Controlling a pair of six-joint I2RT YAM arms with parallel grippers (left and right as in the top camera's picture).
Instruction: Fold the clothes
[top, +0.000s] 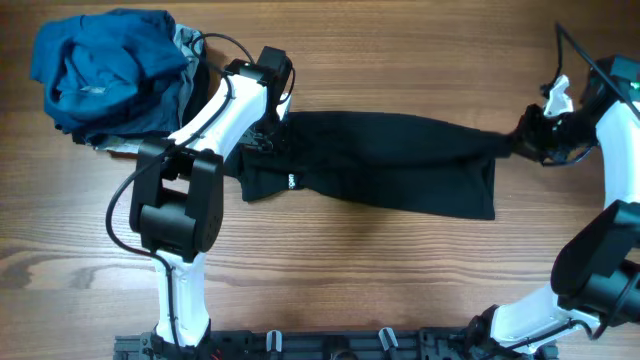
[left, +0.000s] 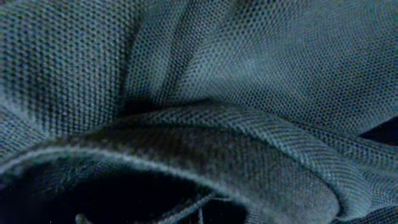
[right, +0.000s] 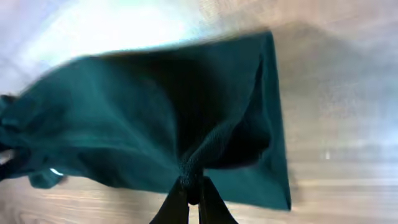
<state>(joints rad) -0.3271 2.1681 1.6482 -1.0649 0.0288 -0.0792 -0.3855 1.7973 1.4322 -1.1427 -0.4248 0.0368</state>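
Wooden tabletop (top: 400, 290) bears a black garment (top: 400, 160) stretched between two hands. The right hand (right: 191, 196) is clenched on its bunched right corner. The left hand (top: 266, 132) sits at its left end, grip impossible to tell. Blue clothes (top: 105, 70) lie heaped beside that end.

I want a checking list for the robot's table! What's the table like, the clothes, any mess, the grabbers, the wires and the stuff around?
Surface: wooden table, bare wood in front.
Job's things: black garment stretched out between the arms; blue clothes pile heaped at the far left.
Clutter: nothing seen.
Grippers: left gripper at the garment's left end, jaws hidden by fabric; right gripper shut on a pinch of the garment's right end.
Cables: black cable looping by the left arm; second cable by the right arm.
Surroundings: black rail along the near edge.
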